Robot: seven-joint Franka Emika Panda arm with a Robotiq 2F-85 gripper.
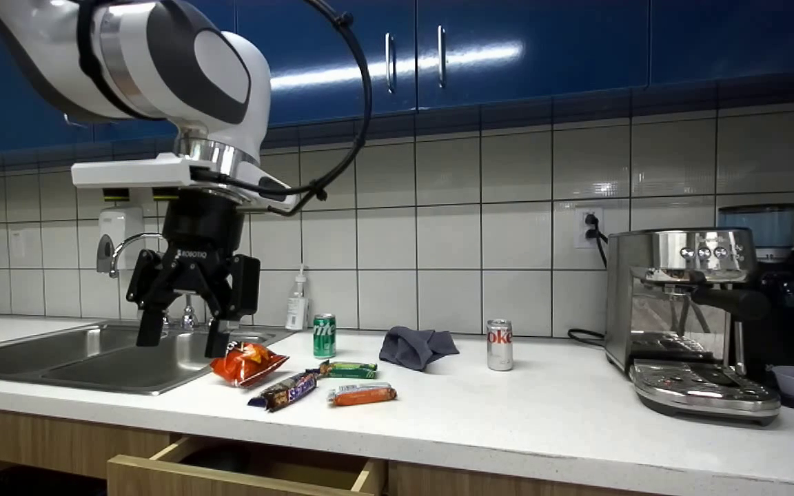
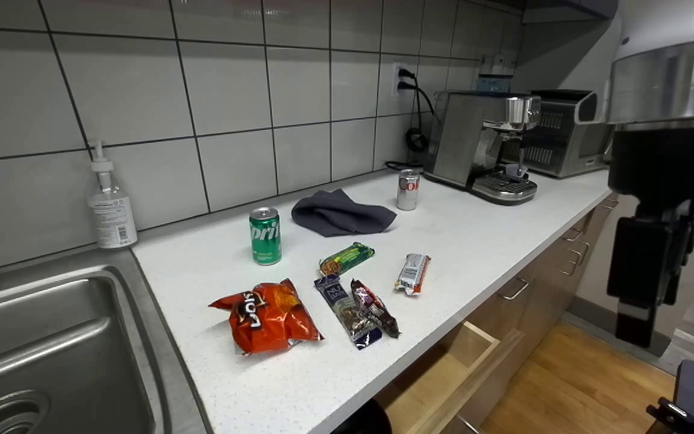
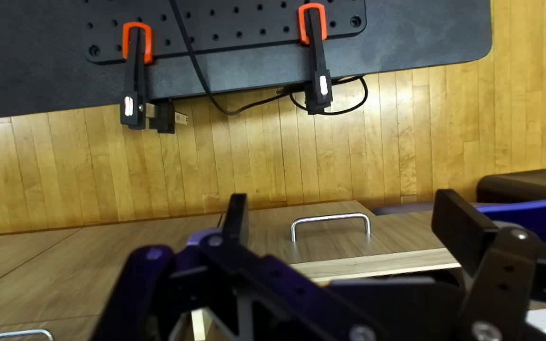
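The hand [image 1: 184, 337] was held spread, higher than the wooden drawer [image 1: 231, 480], which was pulled open beneath the white surface [image 1: 542, 413]. On that surface, a red snack bag [image 1: 247, 366], wrapped bars [image 1: 364, 395] and two cans [image 1: 324, 337] were scattered.

Blurred gripper [image 3: 349, 222] at five o'clock in wrist view, cropped sink [image 2: 169, 367] at eight in an exterior view

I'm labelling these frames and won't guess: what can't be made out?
Dark object in the drawer: cut off by counter and bottom edge, in an exterior view.
Blue object: partly behind gripper, cut by right edge, wrist view.
Print on silver-orange bar: too small, both exterior views.
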